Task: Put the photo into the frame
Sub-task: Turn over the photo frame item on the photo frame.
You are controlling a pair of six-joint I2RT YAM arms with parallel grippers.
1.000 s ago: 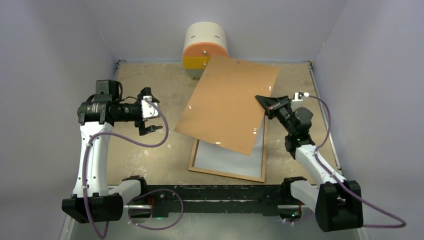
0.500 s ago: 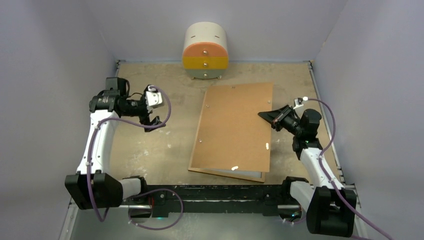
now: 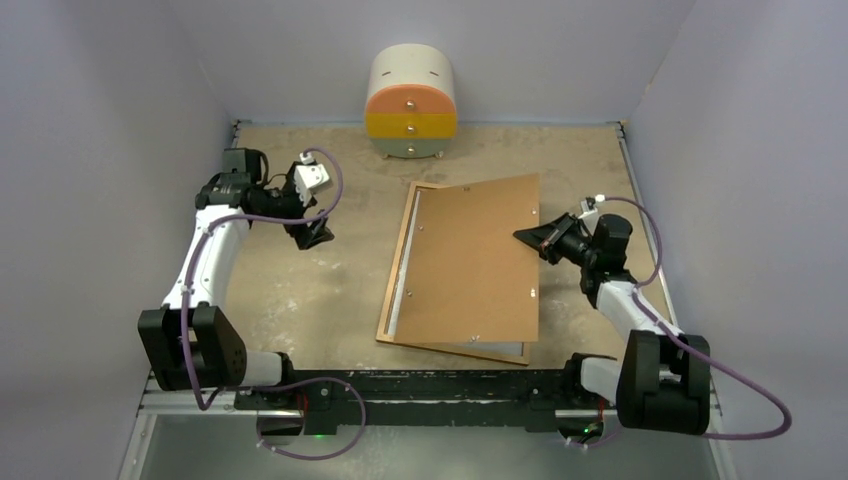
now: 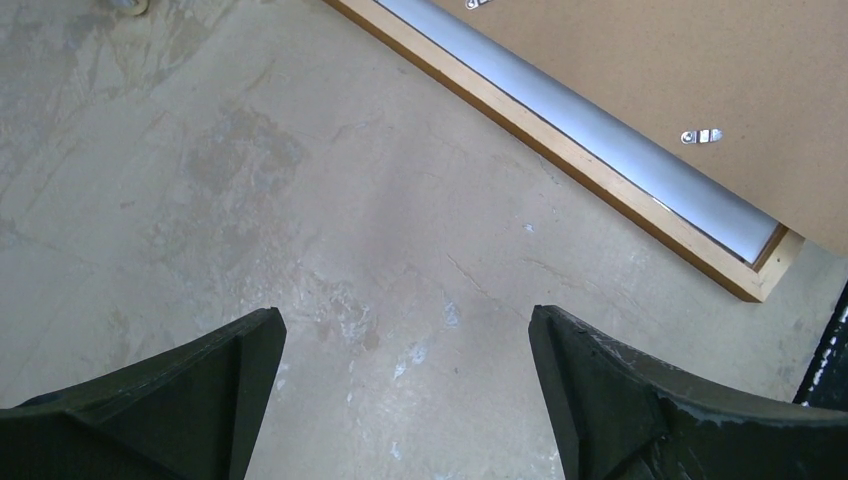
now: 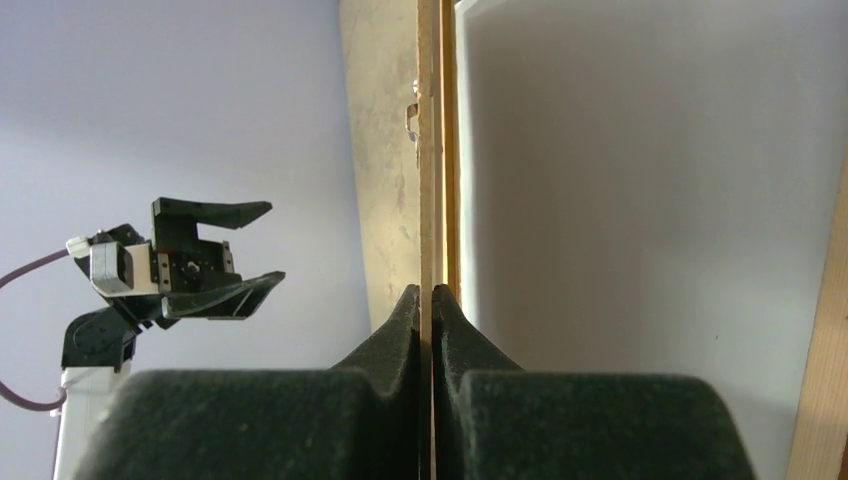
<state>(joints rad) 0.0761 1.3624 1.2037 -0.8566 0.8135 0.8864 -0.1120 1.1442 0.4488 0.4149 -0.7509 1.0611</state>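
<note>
We are looking at the large rectangular frame of thin pale tan wood (image 3: pixel 392 275), which is lying flat on the scuffed beige worktop (image 3: pixel 300 290). A pale strip (image 4: pixel 600 130) is showing just inside the frame's left rail, and we are unable to tell whether it is the photo's white reverse or the clear pane. A plain brown rectangular backing board (image 3: pixel 475 265) is being held tilted over the frame, covering most of it. At the frame's right side, the right gripper (image 3: pixel 520 236) is pinching the board's edge, its fingers (image 5: pixel 395 340) pressing together on the thin sheet. Well to the frame's left, the left gripper (image 4: pixel 405 330) is hovering over the worktop with its fingers spread wide. Behind the frame, a rounded cream drawer unit with orange and yellow fronts (image 3: pixel 411 105) is standing.
</note>
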